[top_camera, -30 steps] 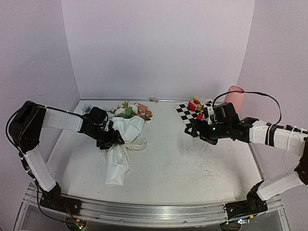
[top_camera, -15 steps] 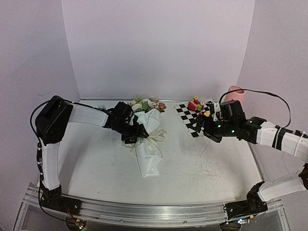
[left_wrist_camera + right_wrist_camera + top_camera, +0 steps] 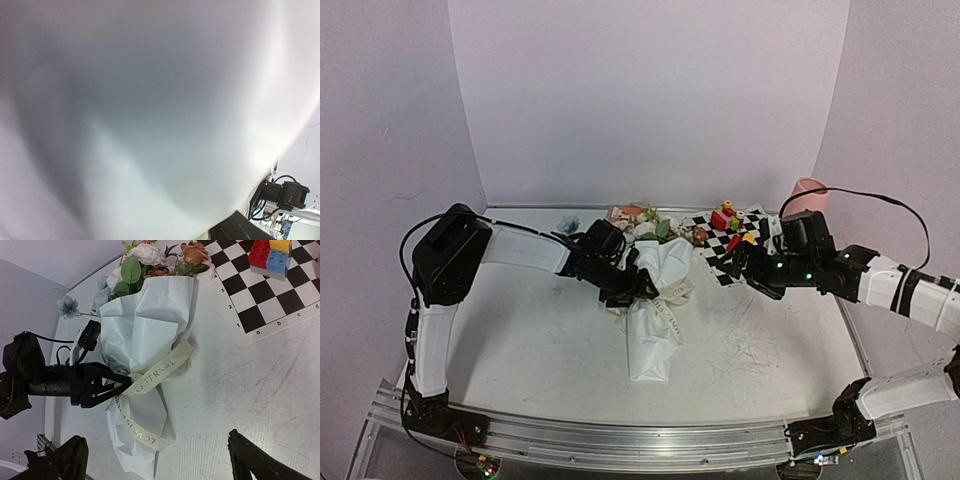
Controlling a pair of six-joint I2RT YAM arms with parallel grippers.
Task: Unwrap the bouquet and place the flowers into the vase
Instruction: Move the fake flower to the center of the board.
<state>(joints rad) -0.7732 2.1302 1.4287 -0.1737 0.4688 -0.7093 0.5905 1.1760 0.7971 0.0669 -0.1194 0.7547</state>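
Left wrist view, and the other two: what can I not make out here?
Left wrist view: blurred white paper of the bouquet nearly fills it; left gripper mostly unseen there.
Top view: right arm hides the vase's lower part.
Other views: the paper hides most flower stems.

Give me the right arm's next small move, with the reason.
Probably advance the open right tool to the ribbon and close on its loose tail. The bouquet is wrapped and tied, and the left tool pinches its waist, so it should hold against the pull.
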